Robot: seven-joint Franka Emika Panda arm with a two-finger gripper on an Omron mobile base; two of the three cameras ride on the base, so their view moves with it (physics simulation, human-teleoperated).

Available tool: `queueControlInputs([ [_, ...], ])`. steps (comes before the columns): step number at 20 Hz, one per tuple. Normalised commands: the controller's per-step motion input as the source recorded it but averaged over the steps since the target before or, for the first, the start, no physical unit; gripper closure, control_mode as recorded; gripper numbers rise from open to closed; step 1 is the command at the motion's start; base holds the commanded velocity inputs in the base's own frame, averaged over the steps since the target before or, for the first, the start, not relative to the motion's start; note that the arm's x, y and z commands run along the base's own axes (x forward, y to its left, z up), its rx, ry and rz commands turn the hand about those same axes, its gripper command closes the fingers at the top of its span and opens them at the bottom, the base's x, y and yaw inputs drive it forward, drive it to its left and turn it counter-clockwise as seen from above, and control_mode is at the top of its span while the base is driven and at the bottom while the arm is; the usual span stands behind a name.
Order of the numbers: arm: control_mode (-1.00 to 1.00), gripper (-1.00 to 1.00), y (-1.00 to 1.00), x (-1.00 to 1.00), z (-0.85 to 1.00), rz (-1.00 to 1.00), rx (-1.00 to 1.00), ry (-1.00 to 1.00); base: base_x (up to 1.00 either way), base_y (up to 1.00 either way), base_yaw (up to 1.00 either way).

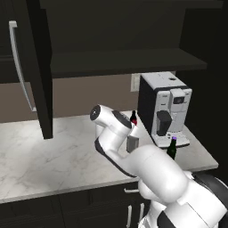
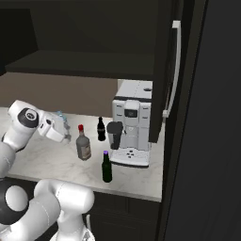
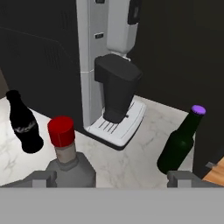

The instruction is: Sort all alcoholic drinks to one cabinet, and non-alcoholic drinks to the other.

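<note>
Hovering wide open and empty, the gripper [image 3: 107, 178] lines up on the liquor bottle [image 3: 65, 151], its red cap in line with the left finger, not yet between the jaws. On the marble surface [image 2: 52, 157], the green beer bottle [image 3: 180, 141] waits right of it, the cola bottle [image 3: 24, 123] left, by the coffee machine [image 2: 132, 124]. Overhead, the cabinet [image 1: 116, 49] gapes open, ready for a bottle.

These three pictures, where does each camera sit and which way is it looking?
Left base view: behind the arm's left, facing the counter and coffee machine; white arm lower right.
Right base view: behind its right, same counter; arm lower left.
Hand view: on the hand, facing the liquor bottle; open gripper at bottom.
Shared: green beer bottle, cola bottle, coffee machine.
</note>
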Motion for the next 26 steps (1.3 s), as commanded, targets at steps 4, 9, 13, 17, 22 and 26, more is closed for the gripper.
queueControlInputs([
  [4,-1.00,-1.00,0.00,0.14,-0.05,0.00,0.00,0.00,0.00,0.00,0.00],
  [9,-1.00,-1.00,-0.01,0.06,-0.07,0.00,0.00,0.00,0.00,0.00,0.00],
  [13,-1.00,-1.00,-0.06,0.01,-0.12,0.00,0.00,0.00,0.00,0.00,0.00],
  [17,-1.00,-1.00,-0.01,0.07,-0.11,0.00,0.00,0.00,0.00,0.00,0.00],
  [22,-1.00,-1.00,-0.01,0.10,-0.06,0.00,0.00,0.00,0.00,0.00,0.00],
  [26,-1.00,-1.00,0.00,0.12,-0.06,0.00,0.00,0.00,0.00,0.00,0.00],
])
